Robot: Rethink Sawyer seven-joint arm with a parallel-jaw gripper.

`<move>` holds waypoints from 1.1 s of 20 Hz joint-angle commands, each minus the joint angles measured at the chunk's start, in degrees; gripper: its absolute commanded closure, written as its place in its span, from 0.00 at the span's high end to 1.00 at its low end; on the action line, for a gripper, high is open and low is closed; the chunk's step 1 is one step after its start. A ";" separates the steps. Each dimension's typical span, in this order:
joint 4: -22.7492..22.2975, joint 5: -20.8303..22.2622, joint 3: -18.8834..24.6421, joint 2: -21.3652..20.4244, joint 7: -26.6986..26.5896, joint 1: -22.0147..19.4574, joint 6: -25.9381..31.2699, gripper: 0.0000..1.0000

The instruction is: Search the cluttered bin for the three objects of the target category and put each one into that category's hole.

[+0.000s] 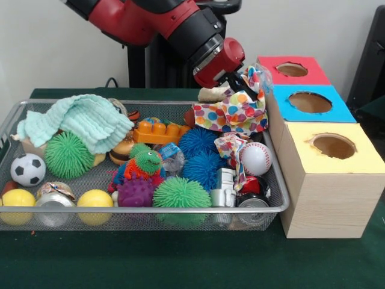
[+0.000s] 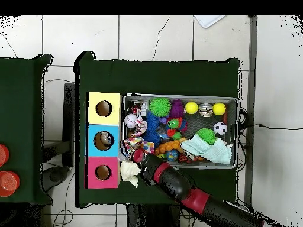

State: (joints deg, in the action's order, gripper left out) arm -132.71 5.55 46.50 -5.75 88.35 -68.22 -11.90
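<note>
The wire-mesh bin [image 1: 144, 209] [image 2: 177, 96] is full of toys, balls and cloths. A see-through bottle shows among the clutter. The blue-surround hole [image 1: 310, 102] [image 2: 103, 140] is in the middle box, right of the bin in the front view; the overhead view shows something greyish inside it. My gripper [image 1: 243, 81] [image 2: 137, 155] is at the bin's far corner next to the boxes. It is shut on a polka-dot cloth [image 1: 231, 114] [image 2: 131, 145], which is lifted at one end and drapes down into the bin.
The red-surround hole [image 1: 292, 69] and yellow-surround hole [image 1: 332, 146] flank the blue one. Shiny cans [image 1: 53, 200] [image 1: 252, 203] lie at the bin's near rim. A mint towel [image 1: 84, 120] covers the far left. A cream cloth [image 2: 129, 172] lies outside the bin.
</note>
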 commanded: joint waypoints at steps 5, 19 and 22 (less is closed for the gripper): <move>-0.05 -5.38 6.10 -0.05 22.68 2.41 -7.04 0.00; 0.62 -4.51 7.24 -1.47 27.40 3.32 -8.07 0.00; 0.90 -4.31 6.89 -1.99 27.33 3.49 -7.73 0.00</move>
State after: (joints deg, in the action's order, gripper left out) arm -136.55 4.85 52.05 -6.68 99.67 -65.33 -15.68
